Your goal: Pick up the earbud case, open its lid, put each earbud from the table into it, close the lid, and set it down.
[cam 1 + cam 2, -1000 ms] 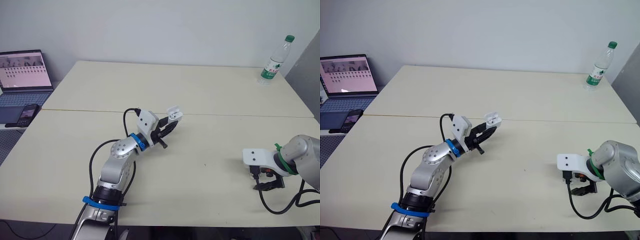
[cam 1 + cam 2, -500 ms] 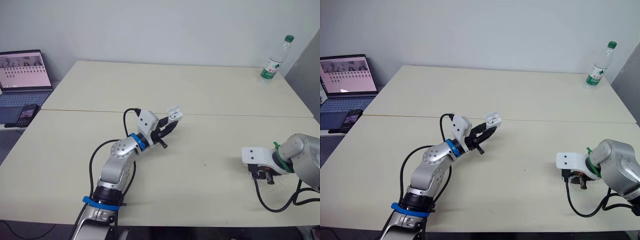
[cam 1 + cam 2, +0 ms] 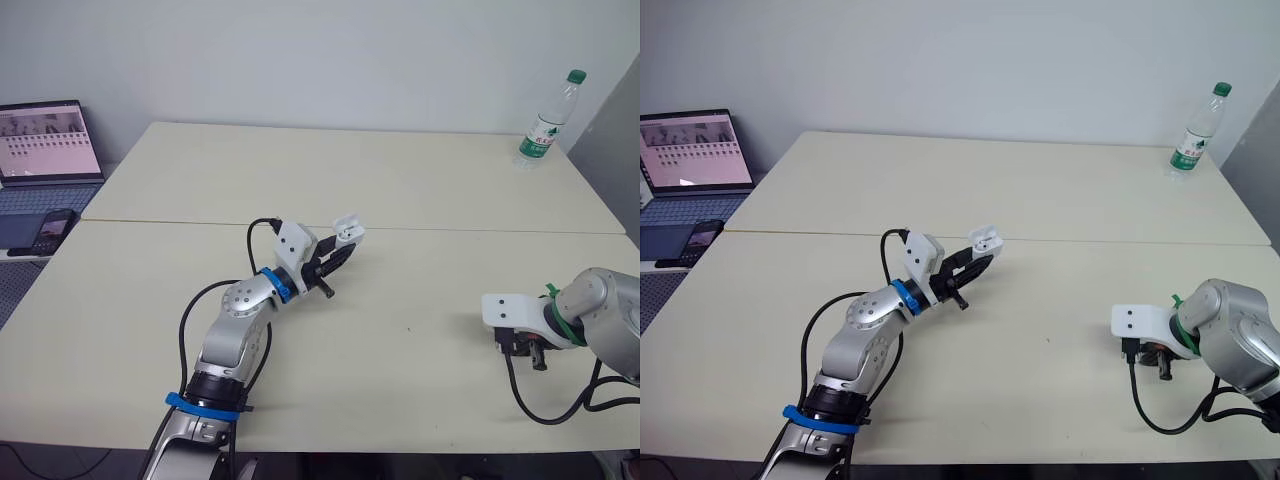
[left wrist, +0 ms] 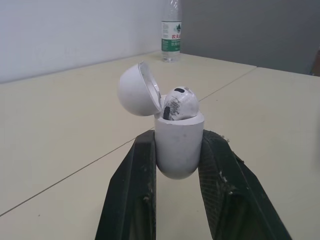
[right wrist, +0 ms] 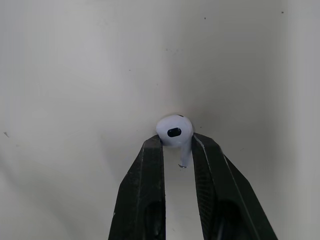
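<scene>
Earbud case (image 4: 177,145): smooth, glossy white plastic with a rounded bottom. It is held upright above the middle of the worktop (image 3: 420,190), near the seam between its two slabs.
Lid (image 4: 137,90): a domed white shell, hinged open and tipped back to one side of the case.
First earbud (image 4: 180,104): a rounded white bud with a dark oval grille, sitting in the mouth of the case.
Second earbud (image 5: 175,131): a glossy white bulb with a short stem and a black oval port, close against the matte cream worktop near its front right edge. Whether it touches the surface cannot be told.
Left end effector (image 3: 335,255): black, rough-faced fingers (image 4: 140,170) clamp the case from both sides.
Right end effector (image 5: 178,150): narrow, its two black fingers pinching the bulb of the second earbud.
Wrist views: these show the open lid, the seated bud and the pinched bud, which the eye views leave too small to make out.
Left arm: elbow bent, forearm reaching forward and to the right.
Right arm: wrist turned down toward the worktop.
Bottle (image 3: 546,120): clear plastic with a green cap, upright at the far right corner.
Laptop (image 3: 45,140): open, to the left of the worktop.
</scene>
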`<state>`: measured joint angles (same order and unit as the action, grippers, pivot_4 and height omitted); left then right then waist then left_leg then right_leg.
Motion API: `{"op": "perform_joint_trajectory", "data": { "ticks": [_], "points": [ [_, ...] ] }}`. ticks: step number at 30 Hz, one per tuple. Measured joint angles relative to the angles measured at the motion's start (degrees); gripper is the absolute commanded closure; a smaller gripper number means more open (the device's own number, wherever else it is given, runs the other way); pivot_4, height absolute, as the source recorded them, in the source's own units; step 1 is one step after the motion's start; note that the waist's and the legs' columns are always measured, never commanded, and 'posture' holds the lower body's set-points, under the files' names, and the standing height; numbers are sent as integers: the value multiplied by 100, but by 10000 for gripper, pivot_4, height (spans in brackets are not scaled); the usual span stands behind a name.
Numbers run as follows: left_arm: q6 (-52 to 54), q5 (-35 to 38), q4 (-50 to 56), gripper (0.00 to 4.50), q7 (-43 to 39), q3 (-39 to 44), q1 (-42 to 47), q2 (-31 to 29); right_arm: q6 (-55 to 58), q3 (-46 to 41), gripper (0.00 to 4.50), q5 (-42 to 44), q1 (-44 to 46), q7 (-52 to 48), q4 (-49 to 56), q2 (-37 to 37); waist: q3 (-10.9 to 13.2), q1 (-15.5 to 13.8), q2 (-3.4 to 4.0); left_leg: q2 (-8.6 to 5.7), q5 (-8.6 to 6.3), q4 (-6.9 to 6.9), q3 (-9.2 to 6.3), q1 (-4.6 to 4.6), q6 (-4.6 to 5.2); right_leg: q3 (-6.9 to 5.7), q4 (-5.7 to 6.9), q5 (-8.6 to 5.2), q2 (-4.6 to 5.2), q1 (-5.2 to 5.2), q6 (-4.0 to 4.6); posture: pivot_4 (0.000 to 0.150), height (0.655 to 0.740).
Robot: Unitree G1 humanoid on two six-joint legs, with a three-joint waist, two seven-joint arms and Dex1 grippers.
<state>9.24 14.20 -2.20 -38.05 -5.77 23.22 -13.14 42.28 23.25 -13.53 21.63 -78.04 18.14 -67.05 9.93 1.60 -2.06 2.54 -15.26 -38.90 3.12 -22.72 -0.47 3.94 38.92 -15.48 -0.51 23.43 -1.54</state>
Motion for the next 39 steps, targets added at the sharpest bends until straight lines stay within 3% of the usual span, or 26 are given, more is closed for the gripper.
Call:
{"op": "perform_joint_trajectory", "data": {
  "ticks": [5,8,16,27,39],
  "points": [
    [-57,-5,-48,37051,-4,0,2,1,-202,-19,40935,15,48,32,-115,99,-3,19,-6,3,0,0,4,2,0,1,0,0,-2,0,0,1500,7362],
    [-81,-1,-48,37051,-1,0,8,8,-198,-256,40935,196,130,234,-284,517,-7,54,-20,11,0,0,13,10,0,7,3,4,-12,-1,0,1500,7362],
    [55,167,-48,37051,114,182,112,121,-131,-1938,40935,1493,475,1571,-479,2444,-3,7,-11,4,-1,4,-7,-14,0,9,2,5,-26,9,3,1500,7362],
    [79,196,-233,37051,41,70,659,564,1179,-3884,40935,3401,1574,4183,2,5393,-3,11,-7,2,-1,8,-19,-19,-1,4,6,6,-24,11,4,1500,7362],
    [64,205,-449,37051,-11,37,955,705,1200,-3725,40935,4167,1556,5296,138,5955,-3,23,-6,2,-1,10,-15,-23,-1,6,5,5,-26,17,3,1500,7362]
  ]
}}
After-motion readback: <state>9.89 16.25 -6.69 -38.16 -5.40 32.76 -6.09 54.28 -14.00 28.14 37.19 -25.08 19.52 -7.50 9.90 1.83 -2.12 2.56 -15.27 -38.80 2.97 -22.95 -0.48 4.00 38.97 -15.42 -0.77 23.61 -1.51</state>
